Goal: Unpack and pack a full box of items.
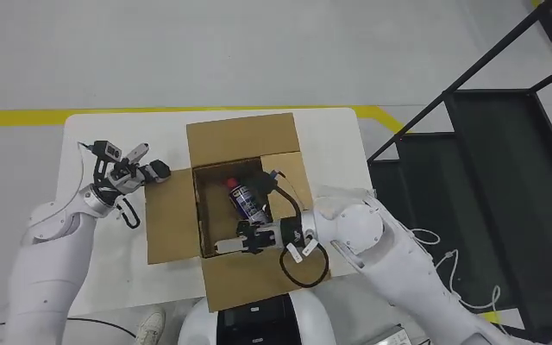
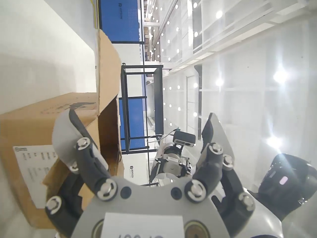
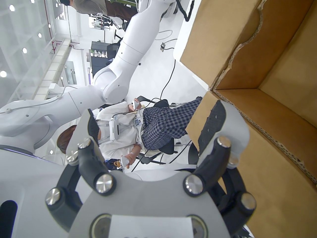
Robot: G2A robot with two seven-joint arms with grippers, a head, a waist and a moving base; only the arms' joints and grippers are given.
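Note:
An open cardboard box [image 1: 244, 136] stands in the middle of the white table [image 1: 336, 138] with its flaps spread outward. Inside it lies a dark spray can [image 1: 247, 198] with a red cap pointing to the far side. My left gripper [image 1: 150, 164] hangs open and holds nothing, just outside the box's left flap; the left wrist view has the box [image 2: 62, 115] close beside the open left gripper [image 2: 141, 127]. My right gripper [image 1: 227, 246] is open and holds nothing at the box's near-left inner corner. In the right wrist view one of its fingers [image 3: 218, 120] lies against the box's cardboard edge [image 3: 250, 122].
A black metal staircase [image 1: 466, 155] rises to the right of the table. A yellow line [image 1: 86, 114] runs across the floor beyond the table's far edge. The near flap [image 1: 250, 276] of the box lies over the table's front edge.

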